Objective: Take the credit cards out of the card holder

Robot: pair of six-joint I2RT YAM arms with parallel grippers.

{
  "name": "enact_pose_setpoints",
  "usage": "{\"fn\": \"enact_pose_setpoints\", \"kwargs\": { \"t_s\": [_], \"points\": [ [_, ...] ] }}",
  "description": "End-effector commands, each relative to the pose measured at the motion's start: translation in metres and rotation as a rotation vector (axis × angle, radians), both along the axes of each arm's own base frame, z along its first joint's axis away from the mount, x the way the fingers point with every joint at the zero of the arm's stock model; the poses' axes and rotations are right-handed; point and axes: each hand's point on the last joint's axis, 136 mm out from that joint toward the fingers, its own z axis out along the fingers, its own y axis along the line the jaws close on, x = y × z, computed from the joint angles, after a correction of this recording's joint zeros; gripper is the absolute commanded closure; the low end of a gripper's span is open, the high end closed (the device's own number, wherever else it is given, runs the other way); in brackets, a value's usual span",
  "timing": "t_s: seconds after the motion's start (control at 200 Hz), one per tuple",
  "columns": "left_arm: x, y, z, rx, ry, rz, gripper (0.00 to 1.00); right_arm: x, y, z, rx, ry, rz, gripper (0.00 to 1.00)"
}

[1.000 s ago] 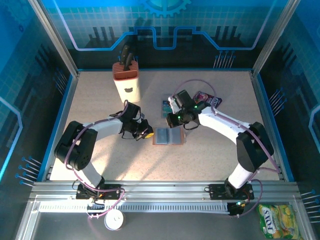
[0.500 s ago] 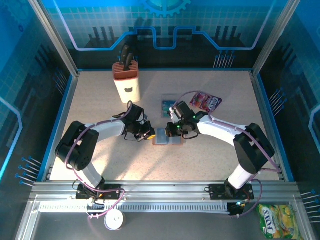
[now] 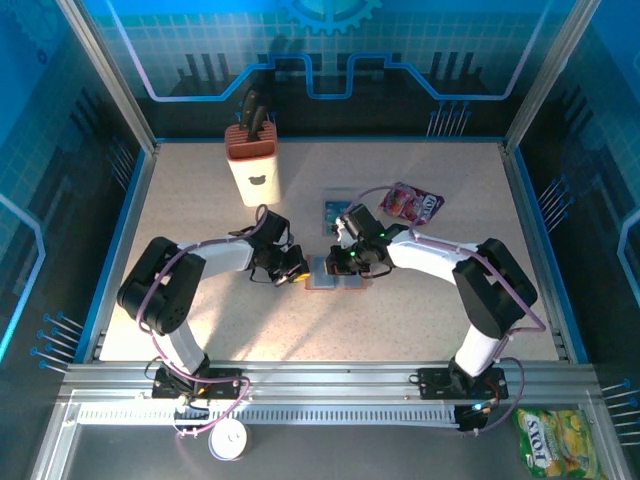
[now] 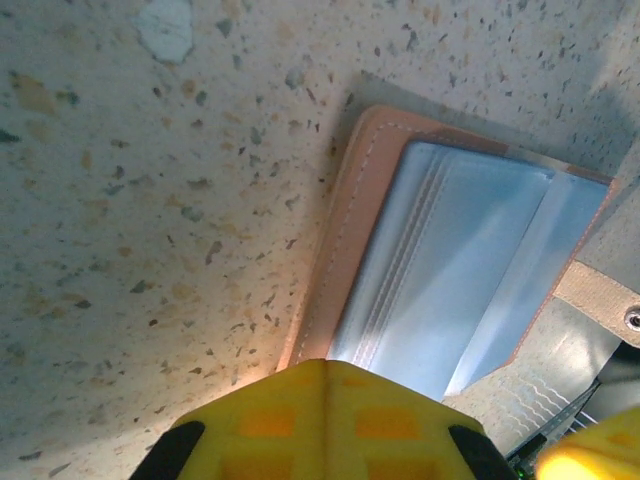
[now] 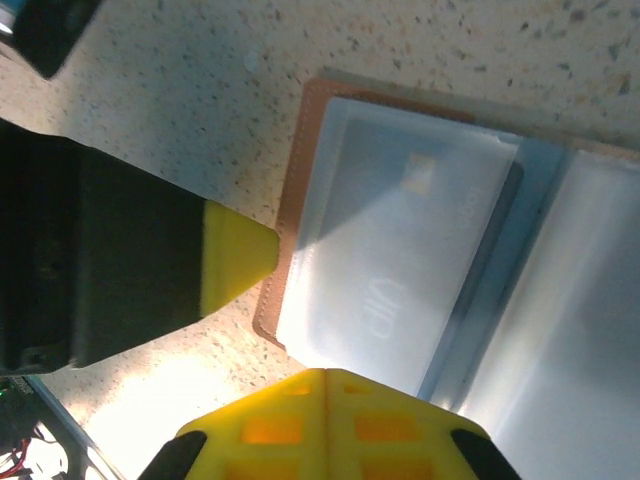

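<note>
Nearest the arm bases, off the table's near edge and well short of the card holder (image 3: pixel 335 273), a yellow-green snack bag (image 3: pixel 551 441) is lying far to the holder's right. A white round object (image 3: pixel 228 439) is lying to the holder's left.

The card holder is lying open and flat on the speckled table (image 3: pixel 200 220), with its blue-grey inside facing up inside the tan rim.

The left gripper (image 3: pixel 300 269) is sitting at the holder's left rim. In the left wrist view this gripper (image 4: pixel 322 405) is showing its 2 yellow fingers pressing together along 1 seam, with nothing between them, just over the holder (image 4: pixel 440 260). From the right wrist view its fingertip (image 5: pixel 235 262) is pointing at the holder's stitched rim. Whether it is touching the rim, I cannot tell.

The right gripper (image 3: pixel 342 267) is sitting over the holder's middle. In its own view this gripper (image 5: pixel 325 412) is also showing its jaws together, gripping nothing.

Under a clear sleeve in the holder (image 5: pixel 300 190), 1 credit card (image 5: pixel 400 240) with a chip is lying fully inside. A tan strap (image 4: pixel 600 295) with a round snap is lying at the holder's edge.

Just beyond the holder and apart from it, 1 teal credit card (image 3: pixel 335 213) is lying flat on the table. Farther back, to the holder's right, a purple snack packet (image 3: pixel 412 204) is lying. Farthest back, to the holder's left, a knife block (image 3: pixel 252 165) is standing upright.
</note>
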Motion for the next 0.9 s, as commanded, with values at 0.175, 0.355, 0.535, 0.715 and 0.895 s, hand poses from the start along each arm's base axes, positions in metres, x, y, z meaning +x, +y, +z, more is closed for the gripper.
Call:
{"fn": "enact_pose_setpoints", "kwargs": {
  "t_s": [0.175,0.355,0.535,0.715,0.895],
  "points": [
    [-0.004,0.003,-0.013,0.039,0.01,-0.026,0.96,0.008,0.015,0.006,0.072,0.054,-0.006,0.77],
    [-0.006,0.007,-0.016,0.062,0.013,-0.032,0.96,0.012,0.014,-0.002,0.061,0.09,-0.011,0.75],
    [-0.006,0.008,-0.016,0.075,0.013,-0.038,0.96,0.011,0.014,-0.008,0.055,0.112,-0.013,0.71],
    [-0.006,0.009,-0.014,0.08,0.008,-0.04,0.96,0.011,0.013,-0.014,0.05,0.133,-0.017,0.68],
    [-0.006,0.009,-0.013,0.081,0.011,-0.043,0.96,0.011,0.015,-0.017,0.048,0.139,-0.014,0.67]
  ]
}}
